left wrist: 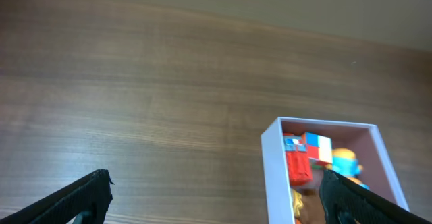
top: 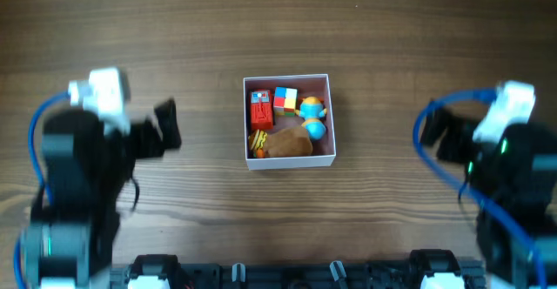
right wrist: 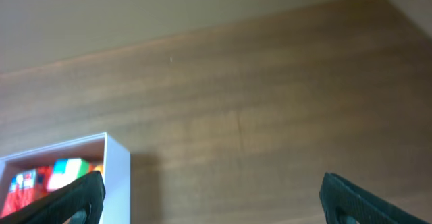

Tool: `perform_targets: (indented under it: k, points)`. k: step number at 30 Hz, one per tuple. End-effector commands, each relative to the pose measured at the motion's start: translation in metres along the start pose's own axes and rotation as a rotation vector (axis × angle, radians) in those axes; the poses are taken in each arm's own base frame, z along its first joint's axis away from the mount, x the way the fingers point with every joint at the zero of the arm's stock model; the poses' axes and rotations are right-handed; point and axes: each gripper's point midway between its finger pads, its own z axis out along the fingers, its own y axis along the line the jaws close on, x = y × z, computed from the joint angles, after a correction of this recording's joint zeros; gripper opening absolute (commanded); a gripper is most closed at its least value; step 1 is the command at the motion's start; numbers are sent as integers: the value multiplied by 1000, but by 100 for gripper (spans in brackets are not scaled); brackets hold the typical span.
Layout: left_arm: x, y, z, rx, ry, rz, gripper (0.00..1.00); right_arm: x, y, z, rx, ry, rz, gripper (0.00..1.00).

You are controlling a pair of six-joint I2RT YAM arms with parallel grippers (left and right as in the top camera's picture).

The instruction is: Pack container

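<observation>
The container (top: 332, 119), a square shallow box with white walls and a pink inside, sits in the middle of the wooden table. It holds a red toy (top: 260, 110), a multicoloured cube (top: 285, 100), a blue and orange figure (top: 312, 117), a brown plush piece (top: 287, 144) and a small yellow toy (top: 258, 140). My left gripper (left wrist: 216, 200) is open and empty, left of the container (left wrist: 275, 170). My right gripper (right wrist: 212, 197) is open and empty, right of the container (right wrist: 116, 163).
Dark robot mounts (top: 287, 273) line the table's front edge. Bare wood lies on both sides of the container. A table corner shows in the right wrist view (right wrist: 405, 1).
</observation>
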Motion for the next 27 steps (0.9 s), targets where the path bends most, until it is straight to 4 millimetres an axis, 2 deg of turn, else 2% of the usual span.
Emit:
perform_targets:
  k: [1, 4, 8, 19, 21, 22, 25, 27]
  points:
    - [31, 0, -33, 39, -87, 27, 100, 50, -7, -13, -12, 22, 48, 100]
    - [48, 2, -47, 48, -142, 30, 100, 52, -13, -25, -2, -47, 157, 100]
    - [52, 3, -50, 48, -139, 29, 100, 52, -13, -25, -5, -44, 273, 100]
    - [52, 3, -50, 48, -139, 29, 100, 53, -13, -25, -5, -43, 272, 100]
    - [52, 3, -50, 48, -139, 30, 100, 58, -15, -25, 10, -25, 266, 100]
    - [52, 3, -50, 48, -139, 30, 100, 58, -13, -24, -5, -24, 227, 100]
    - [52, 3, -50, 48, -139, 29, 100, 58, 8, -22, -127, -89, -40, 100]
    - [52, 3, -50, 48, -139, 30, 100, 68, 11, -20, -165, -149, -73, 100]
